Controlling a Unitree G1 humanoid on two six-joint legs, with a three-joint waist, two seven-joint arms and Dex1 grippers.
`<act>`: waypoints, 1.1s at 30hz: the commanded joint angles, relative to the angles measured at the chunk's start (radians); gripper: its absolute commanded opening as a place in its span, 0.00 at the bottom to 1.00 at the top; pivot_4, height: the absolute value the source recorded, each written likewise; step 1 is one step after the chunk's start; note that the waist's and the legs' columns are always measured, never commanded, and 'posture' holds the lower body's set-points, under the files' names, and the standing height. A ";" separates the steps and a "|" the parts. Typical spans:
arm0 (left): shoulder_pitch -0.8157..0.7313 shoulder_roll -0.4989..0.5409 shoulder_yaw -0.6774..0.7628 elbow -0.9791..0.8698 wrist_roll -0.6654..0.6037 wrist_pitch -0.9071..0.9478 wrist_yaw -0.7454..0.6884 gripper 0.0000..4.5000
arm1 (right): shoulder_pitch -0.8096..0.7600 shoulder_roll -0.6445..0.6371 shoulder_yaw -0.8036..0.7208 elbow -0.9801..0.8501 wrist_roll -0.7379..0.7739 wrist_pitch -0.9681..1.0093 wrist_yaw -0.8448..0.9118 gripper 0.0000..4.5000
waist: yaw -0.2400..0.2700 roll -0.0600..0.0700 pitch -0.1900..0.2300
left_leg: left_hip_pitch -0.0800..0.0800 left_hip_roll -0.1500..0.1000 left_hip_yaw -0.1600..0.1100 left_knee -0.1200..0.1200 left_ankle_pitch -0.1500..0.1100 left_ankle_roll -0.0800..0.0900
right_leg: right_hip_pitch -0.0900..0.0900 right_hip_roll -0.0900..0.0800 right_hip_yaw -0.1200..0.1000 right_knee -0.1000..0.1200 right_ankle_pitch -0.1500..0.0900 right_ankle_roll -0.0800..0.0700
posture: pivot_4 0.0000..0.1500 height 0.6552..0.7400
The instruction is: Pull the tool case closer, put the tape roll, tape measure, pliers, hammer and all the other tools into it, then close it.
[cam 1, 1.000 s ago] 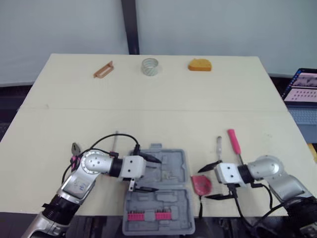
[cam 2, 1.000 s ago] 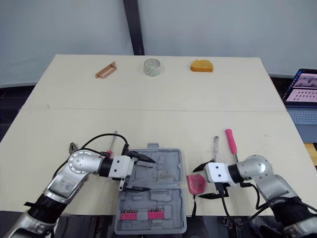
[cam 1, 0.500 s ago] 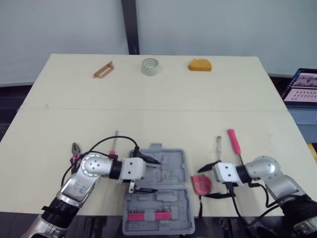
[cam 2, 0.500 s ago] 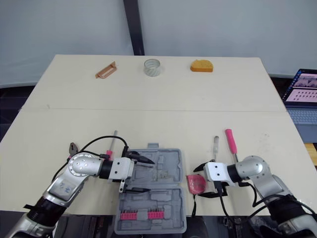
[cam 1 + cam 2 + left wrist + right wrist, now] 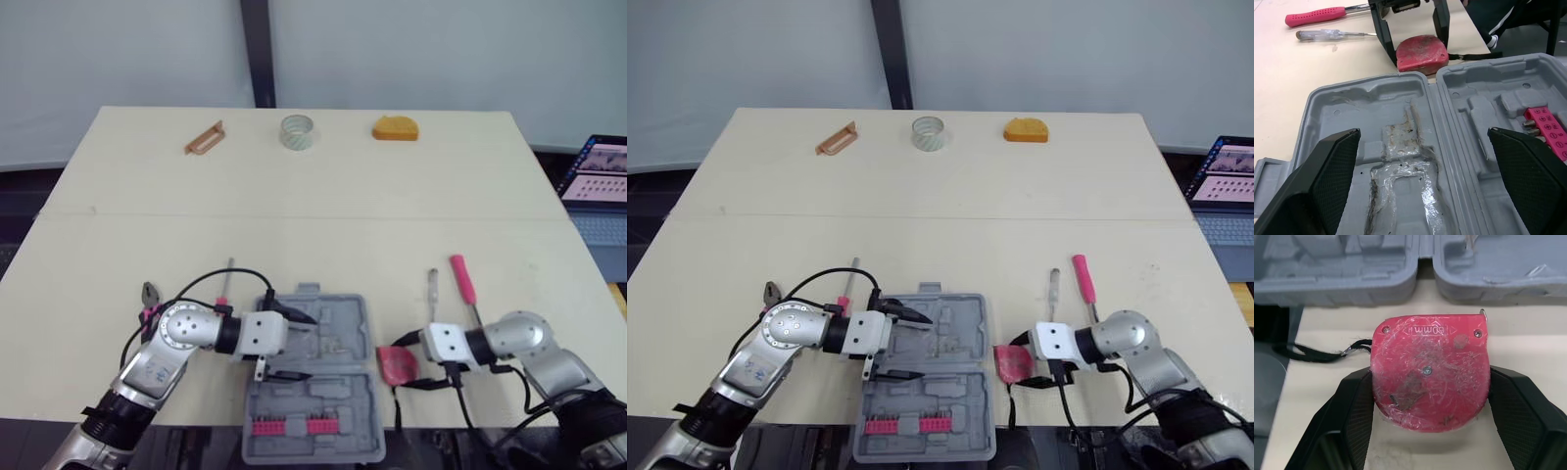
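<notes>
The grey tool case [image 5: 323,397] lies open at the table's near edge, with a pink bit holder [image 5: 292,427] in its nearer half. My left gripper [image 5: 312,347] hovers open over the far half of the case [image 5: 1400,103], nothing between its fingers. Right of the case lies the red tape measure [image 5: 398,365], its black strap trailing off the edge. My right gripper [image 5: 1430,382] is shut on the tape measure [image 5: 1430,362], with one finger pressed against each side. The tape roll [image 5: 297,131] stands at the table's far edge.
A pink-handled hammer [image 5: 462,280] and a clear-handled screwdriver [image 5: 433,284] lie beyond my right gripper. Pliers [image 5: 149,297] and a thin screwdriver [image 5: 226,279] lie by my left arm. An orange object [image 5: 395,128] and a brown tool [image 5: 204,138] flank the tape roll. A laptop [image 5: 598,186] sits to the right.
My right gripper has stayed around the tape measure and its fingers have closed against its sides. The left gripper has stayed open over the case.
</notes>
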 commanded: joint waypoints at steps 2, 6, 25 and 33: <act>0.004 0.000 0.037 -0.038 -0.024 0.027 0.027 1.00 | -0.045 -0.063 -0.067 -0.229 0.111 0.251 0.006 0.65 | 0.000 0.000 0.000 | 0.000 0.000 0.000 0.000 0.000 0.000 | 0.000 0.000 0.000 0.000 0.000 0.000 | 1.00 1.00; -0.002 -0.004 0.079 -0.036 -0.048 0.063 0.052 1.00 | -0.163 -0.091 -0.059 -0.401 0.140 0.491 -0.024 0.65 | -0.004 0.001 0.001 | 0.000 0.000 -0.001 0.000 0.000 0.000 | -0.001 0.000 0.000 0.001 0.000 0.000 | 1.00 1.00; 0.044 0.012 0.161 -0.009 -0.036 0.050 0.111 1.00 | -0.634 0.110 0.423 -0.374 -0.264 0.942 -0.147 0.65 | -0.015 0.001 0.001 | -0.002 0.001 0.000 0.000 0.000 -0.001 | -0.004 0.000 -0.001 0.003 0.000 -0.001 | 1.00 1.00; 0.034 0.004 0.153 0.005 -0.034 0.043 0.121 1.00 | -0.612 0.130 0.467 -0.384 -0.307 0.964 -0.163 0.65 | -0.028 0.001 0.001 | -0.001 0.001 -0.001 -0.001 0.000 -0.001 | -0.004 0.000 -0.001 0.003 0.000 -0.001 | 1.00 1.00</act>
